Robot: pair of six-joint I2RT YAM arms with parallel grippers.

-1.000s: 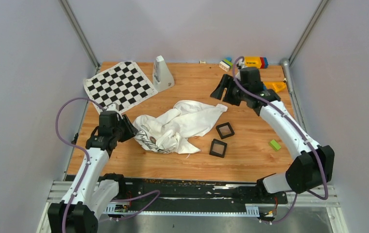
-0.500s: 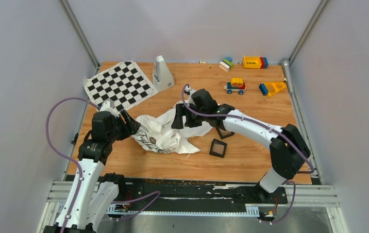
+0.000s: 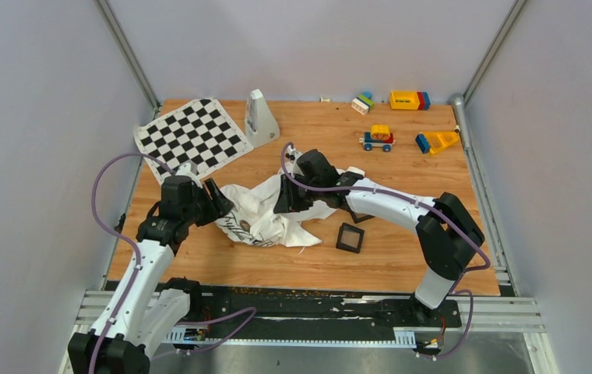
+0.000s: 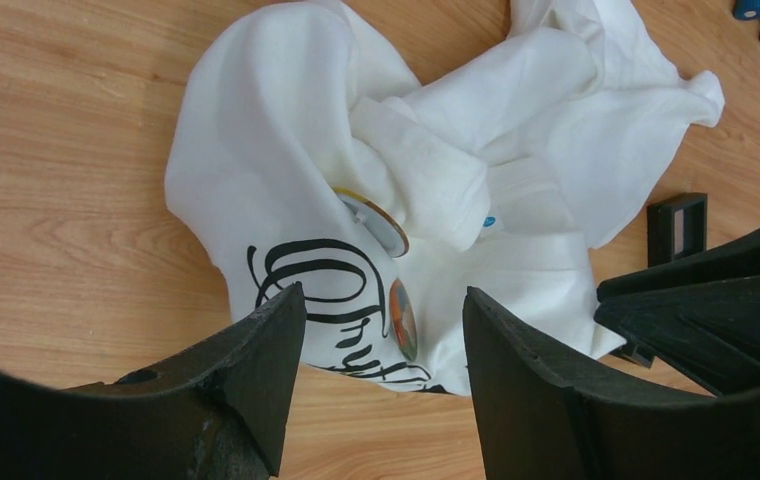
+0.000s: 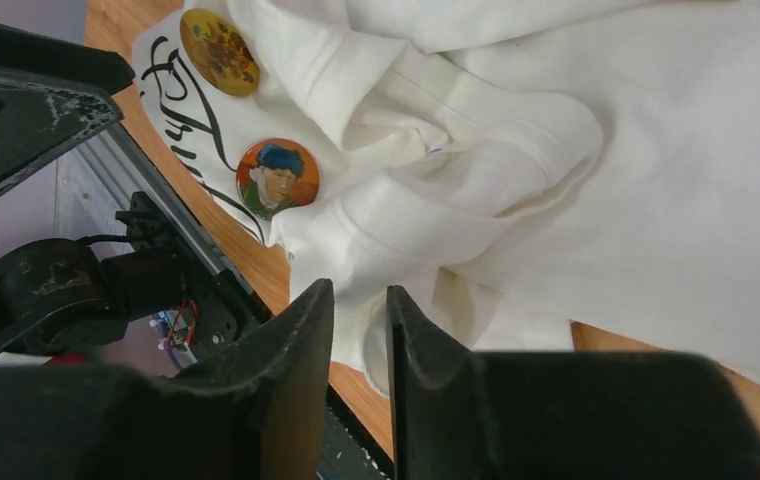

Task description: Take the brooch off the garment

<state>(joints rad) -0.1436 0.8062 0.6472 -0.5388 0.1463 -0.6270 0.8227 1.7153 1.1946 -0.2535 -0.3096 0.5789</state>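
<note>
- Step: approach. Neither brooch is gripped yet and both are pinned to the garment (image 3: 266, 214)
- Garment: white soft knit, crumpled in thick folds mid-table (image 3: 402, 261), with black script print on the near-left part
- Two round brooches sit by that print. The portrait brooch (image 5: 277, 178) shows an orange ground and a blue cap, and the sunflower brooch (image 5: 219, 52) is just beyond it
- Both look like glossy, rigid, domed discs with a thin rim. From the left wrist they show edge-on, tilted, one half tucked under a fold
- Left gripper (image 3: 216, 196): jaws spread wide, holding nothing, at the garment's left edge, with the print and the nearer disc framed between its fingers (image 4: 256, 350)
- Right gripper (image 5: 358, 292): jaws barely parted to a narrow slit with nothing in it. It hangs over the folds near the portrait brooch, and I can't tell whether it touches the cloth
- Next, as I read it: one arm pins the cloth flat beside a disc while the other takes that disc by its rim and pulls
- The right would have to open wider first, since the slit looks too narrow for the rim
- Risks: the slick dome could slip, limp cloth would lift with the pin, and the clasp type is not visible
</note>
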